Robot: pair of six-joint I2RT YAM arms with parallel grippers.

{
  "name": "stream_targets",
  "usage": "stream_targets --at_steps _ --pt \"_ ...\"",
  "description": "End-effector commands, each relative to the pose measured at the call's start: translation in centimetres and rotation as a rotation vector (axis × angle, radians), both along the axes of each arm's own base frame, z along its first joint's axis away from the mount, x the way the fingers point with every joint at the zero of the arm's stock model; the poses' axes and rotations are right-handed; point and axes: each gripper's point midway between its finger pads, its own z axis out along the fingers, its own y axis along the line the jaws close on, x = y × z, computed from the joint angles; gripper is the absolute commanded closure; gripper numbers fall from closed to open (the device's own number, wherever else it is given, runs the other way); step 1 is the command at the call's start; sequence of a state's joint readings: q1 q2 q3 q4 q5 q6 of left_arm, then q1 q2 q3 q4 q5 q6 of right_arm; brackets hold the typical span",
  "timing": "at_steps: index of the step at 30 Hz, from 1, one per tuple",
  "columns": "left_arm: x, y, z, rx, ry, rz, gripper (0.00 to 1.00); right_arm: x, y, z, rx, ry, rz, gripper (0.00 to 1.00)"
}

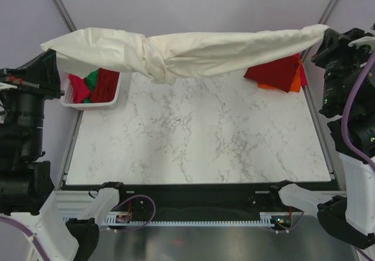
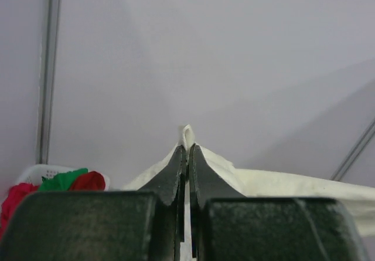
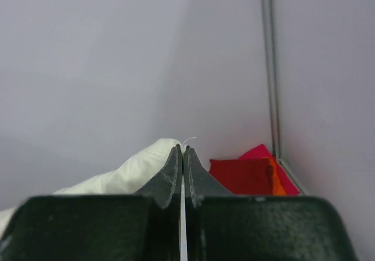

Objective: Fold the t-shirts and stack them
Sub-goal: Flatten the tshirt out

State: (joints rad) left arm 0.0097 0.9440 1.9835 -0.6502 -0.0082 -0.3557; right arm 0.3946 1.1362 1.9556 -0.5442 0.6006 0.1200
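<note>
Cream-white t-shirt (image 1: pixel 176 53) is held stretched in the air over the far edge of the marble table (image 1: pixel 199 143) and is twisted into a knot-like bunch left of centre. Its left end is clamped in the left gripper (image 2: pixel 187 149), fingers pressed together on a pinch of cloth. Its right end is pinched in the right gripper (image 3: pixel 182 151), fingers likewise closed on the fabric. At the far right corner a folded dark red t-shirt (image 1: pixel 274 72) is stacked on an orange t-shirt (image 1: pixel 295 84), with a magenta edge showing beside them. In the white basket (image 1: pixel 114 101) at far left, a pink shirt (image 1: pixel 78 88), green shirt (image 1: pixel 92 78) and red shirt (image 1: pixel 105 86) are bunched together.
</note>
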Motion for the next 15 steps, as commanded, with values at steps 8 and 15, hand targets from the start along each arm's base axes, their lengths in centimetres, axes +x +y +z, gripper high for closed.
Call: stream_targets --at_steps 8,15 --pt "8.8 0.7 -11.8 0.056 0.253 0.034 0.98 3.4 -1.2 -10.7 -0.009 0.183 -0.168 1.00" --pt "14.1 -1.0 -19.9 0.057 0.489 -0.072 0.98 10.7 4.3 -17.6 -0.015 0.427 0.066 1.00"
